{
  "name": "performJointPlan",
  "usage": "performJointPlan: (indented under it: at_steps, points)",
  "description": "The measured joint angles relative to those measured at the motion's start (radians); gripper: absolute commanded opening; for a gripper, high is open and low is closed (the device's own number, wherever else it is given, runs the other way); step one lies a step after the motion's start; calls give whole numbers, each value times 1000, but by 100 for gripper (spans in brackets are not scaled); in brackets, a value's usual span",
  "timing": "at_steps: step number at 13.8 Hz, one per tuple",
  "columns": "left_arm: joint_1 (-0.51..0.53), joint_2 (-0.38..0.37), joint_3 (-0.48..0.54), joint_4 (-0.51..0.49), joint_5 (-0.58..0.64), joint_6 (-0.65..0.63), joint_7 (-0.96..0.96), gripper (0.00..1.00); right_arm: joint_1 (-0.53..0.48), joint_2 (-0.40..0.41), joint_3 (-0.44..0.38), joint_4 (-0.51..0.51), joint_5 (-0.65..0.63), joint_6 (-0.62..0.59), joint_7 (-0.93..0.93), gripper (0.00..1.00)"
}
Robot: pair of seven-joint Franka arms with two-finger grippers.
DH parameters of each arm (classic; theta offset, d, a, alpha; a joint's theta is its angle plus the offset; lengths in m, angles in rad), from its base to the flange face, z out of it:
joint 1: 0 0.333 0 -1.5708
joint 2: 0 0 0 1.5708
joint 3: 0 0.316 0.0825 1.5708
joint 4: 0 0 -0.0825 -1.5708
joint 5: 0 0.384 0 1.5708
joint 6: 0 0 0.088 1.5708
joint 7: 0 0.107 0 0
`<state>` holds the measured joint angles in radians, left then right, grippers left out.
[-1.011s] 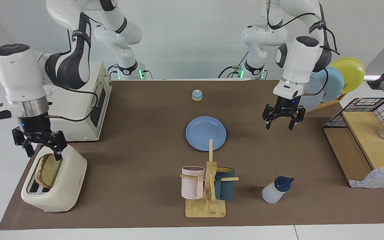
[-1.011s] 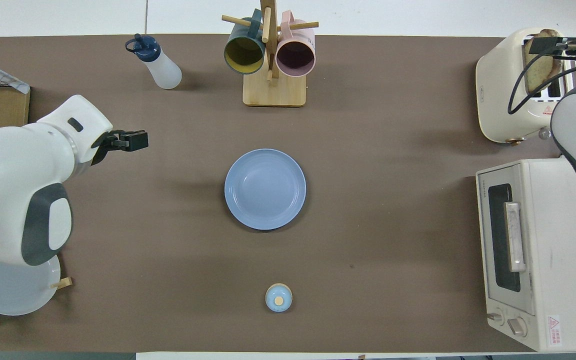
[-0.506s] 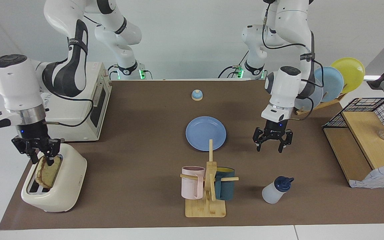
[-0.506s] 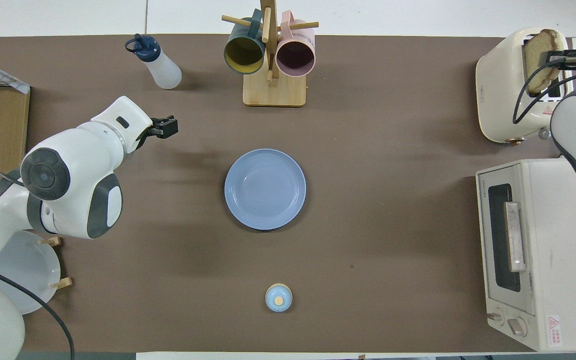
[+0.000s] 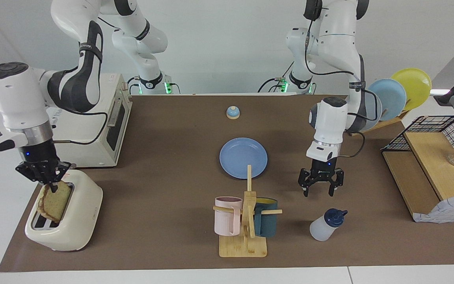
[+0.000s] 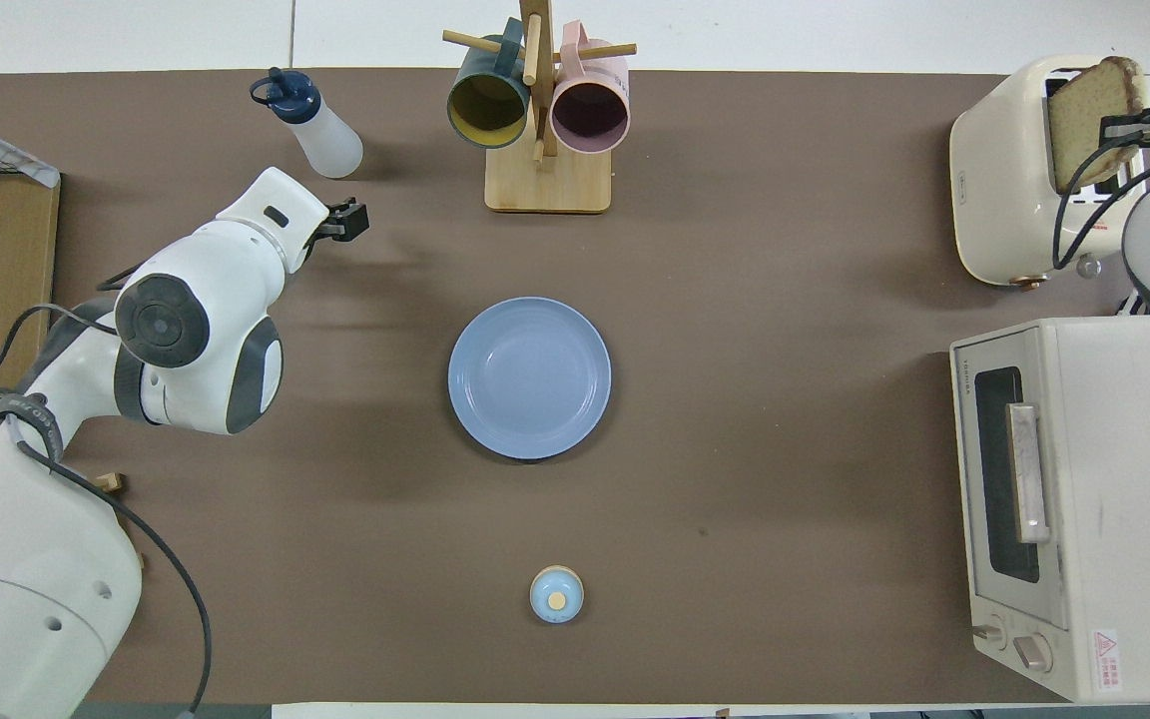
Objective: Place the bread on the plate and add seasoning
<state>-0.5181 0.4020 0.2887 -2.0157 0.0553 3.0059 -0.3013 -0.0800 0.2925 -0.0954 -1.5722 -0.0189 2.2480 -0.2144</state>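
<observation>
Gripping the bread by its top edge, the right gripper has its fingertips pinched on the slice, which stands partly raised out of the toaster slot at the right arm's end of the tabletop. None of the task looks finished: the plate lies bare at mid-tabletop, and the seasoning stands untouched.

From the plate in the overhead view, the toaster sits at about two o'clock and the seasoning at about eleven o'clock. The left gripper hangs with jaws spread over bare tabletop between plate and seasoning, holding nothing.

A mug rack with pink and dark mugs stands at twelve o'clock from the plate, a small blue dome at six, the toaster oven at four. To my eye the path from toaster to plate is open; the rack crowds the seasoning's approach only slightly.
</observation>
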Motion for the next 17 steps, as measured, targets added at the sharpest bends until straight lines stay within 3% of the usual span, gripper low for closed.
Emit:
performJointPlan:
  at_steps: [2, 7, 11, 14, 17]
  points:
    - [-104, 60, 107, 59, 0, 1, -61, 100, 15, -17, 10, 94, -10, -156, -13, 0]
    - [-126, 176, 135, 172, 0, 2, -113, 100, 207, -95, 23, 159, -65, -362, 27, 0]
    - [-107, 214, 148, 255, 0, 2, -124, 100, 415, -97, 35, 152, -65, -359, 303, 0]
    - [-95, 224, 148, 268, 0, 2, -124, 100, 499, -92, 39, 117, -58, -345, 346, 0]
    - [-93, 232, 147, 271, 0, 3, -128, 100, 591, -85, 43, 33, -26, -214, 531, 0]
